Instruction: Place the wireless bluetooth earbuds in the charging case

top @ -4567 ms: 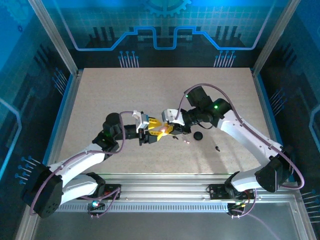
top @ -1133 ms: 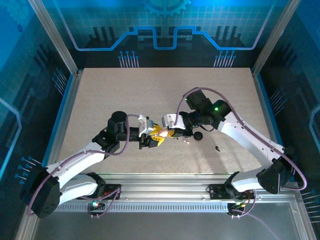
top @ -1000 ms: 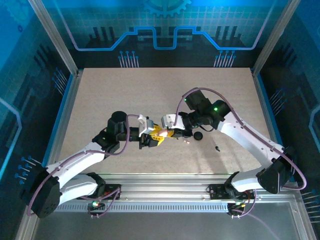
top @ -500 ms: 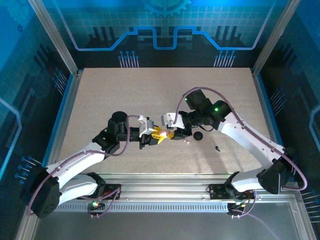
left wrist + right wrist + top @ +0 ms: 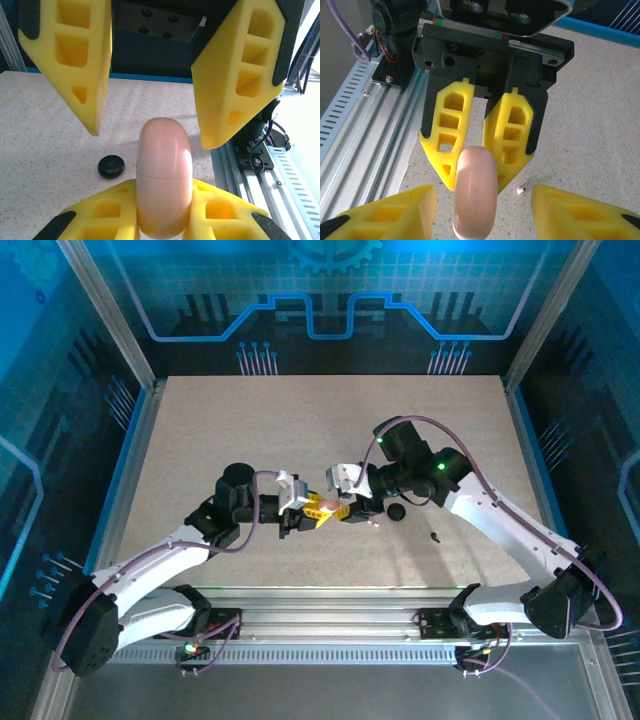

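One charging case (image 5: 164, 170) looks pale pink, oval.

The left end effector (image 5: 479, 167) and the right end effector (image 5: 152, 134) meet tip to tip over the middle of the bench (image 5: 300, 430), with the pink charging case (image 5: 164, 185) between them. A black round case (image 5: 397, 511) and a white earbud (image 5: 522, 189) lie just beside them. The bench's far half is open.

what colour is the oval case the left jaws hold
Pale pink: the smooth oval plastic case, seam across its middle, shows best in the left wrist view.
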You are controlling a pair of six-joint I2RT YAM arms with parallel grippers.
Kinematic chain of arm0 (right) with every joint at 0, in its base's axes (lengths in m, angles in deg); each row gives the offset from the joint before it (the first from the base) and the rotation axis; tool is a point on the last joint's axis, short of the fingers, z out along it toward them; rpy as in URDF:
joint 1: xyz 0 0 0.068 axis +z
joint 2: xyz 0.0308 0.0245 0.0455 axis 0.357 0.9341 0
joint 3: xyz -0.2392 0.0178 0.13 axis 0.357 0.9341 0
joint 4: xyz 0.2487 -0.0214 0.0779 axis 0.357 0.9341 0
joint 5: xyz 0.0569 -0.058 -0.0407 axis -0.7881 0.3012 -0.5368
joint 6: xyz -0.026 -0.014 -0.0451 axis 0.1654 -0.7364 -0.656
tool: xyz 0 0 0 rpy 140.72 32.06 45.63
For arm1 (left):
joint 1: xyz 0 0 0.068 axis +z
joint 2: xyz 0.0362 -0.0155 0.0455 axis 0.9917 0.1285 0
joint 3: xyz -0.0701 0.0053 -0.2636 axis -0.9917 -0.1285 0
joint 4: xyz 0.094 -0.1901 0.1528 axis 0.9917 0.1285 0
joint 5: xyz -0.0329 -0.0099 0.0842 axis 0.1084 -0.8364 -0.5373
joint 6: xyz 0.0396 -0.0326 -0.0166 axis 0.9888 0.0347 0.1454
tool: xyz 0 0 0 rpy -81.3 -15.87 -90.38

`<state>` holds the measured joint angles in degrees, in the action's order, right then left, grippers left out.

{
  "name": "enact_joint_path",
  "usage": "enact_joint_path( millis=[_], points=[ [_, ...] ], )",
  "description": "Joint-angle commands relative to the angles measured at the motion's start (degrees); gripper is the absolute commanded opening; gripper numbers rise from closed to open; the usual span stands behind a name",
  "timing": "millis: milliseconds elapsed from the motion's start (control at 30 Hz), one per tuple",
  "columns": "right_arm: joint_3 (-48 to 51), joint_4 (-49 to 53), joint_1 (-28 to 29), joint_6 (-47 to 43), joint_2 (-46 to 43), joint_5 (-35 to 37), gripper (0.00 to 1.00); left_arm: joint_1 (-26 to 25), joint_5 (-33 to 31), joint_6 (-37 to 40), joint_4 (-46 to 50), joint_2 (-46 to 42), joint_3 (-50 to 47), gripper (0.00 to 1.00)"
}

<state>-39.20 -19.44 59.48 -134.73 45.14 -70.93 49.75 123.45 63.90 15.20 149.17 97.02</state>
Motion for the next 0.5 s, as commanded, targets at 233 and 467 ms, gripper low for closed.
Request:
enact_joint_path(
  millis=[233,467],
  points=[
    [-0.18,-2.27,-1.38,3.91,1.11,0.89,0.52,-0.60,1.29,-1.42,-3.27,0.06,1.68,0.12],
    [0.33,-6.30,-4.83,7.29,-0.27,1.06,0.51,-0.88,1.18,-1.34,-3.12,0.41,1.85,0.11]
  ],
)
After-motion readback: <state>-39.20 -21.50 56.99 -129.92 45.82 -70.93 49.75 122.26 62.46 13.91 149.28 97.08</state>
